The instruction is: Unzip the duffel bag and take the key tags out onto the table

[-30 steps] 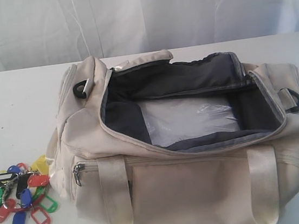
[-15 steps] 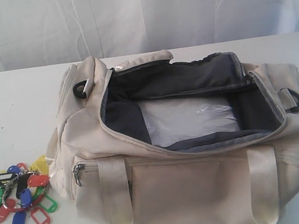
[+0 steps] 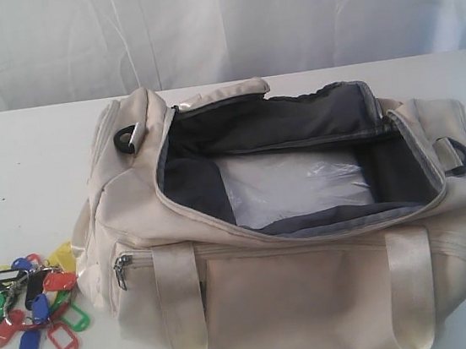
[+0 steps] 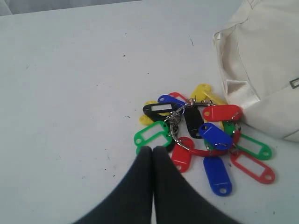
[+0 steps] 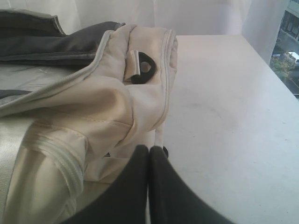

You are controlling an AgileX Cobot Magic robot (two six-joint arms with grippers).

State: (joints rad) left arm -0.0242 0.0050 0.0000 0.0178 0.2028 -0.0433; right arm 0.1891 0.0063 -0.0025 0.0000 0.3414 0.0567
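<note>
Nothing has moved since the earlier frame. On the white bench [image 3: 28, 166] you see the duffel bag [image 3: 315, 292] with its top zipper open, so the dark lining shows. The key tags [image 3: 32, 305] lie on the bench just beside the bag's left end. Your left claw [image 4: 152, 151] is pressed together, empty, near the tags. Your right claw [image 5: 148, 151] is also together, at the bag's other end.

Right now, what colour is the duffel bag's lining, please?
Dark grey lining, best seen in the exterior view.
</note>
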